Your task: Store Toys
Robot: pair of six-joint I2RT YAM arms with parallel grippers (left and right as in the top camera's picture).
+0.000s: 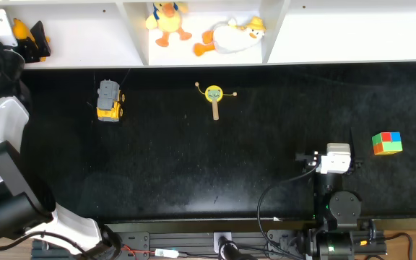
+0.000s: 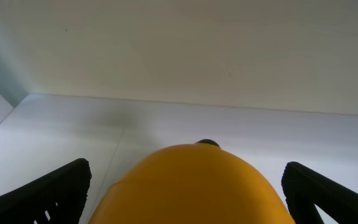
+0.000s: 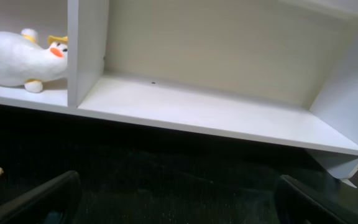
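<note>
While the left gripper (image 2: 186, 164) stands spread around an orange toy (image 2: 191, 190) in the shelf (image 2: 166, 118), the right gripper (image 3: 178, 177) — also open — hovers over the table (image 1: 193, 159).

No text, number, label or sign can be read anywhere. The yellow toy truck (image 1: 109, 100) at ten o'clock on the black mat (image 1: 193, 166), the multicoloured cube (image 1: 386, 143) at three o'clock and the white shelf unit (image 1: 302, 50) at twelve o'clock carry no legible marking.
</note>
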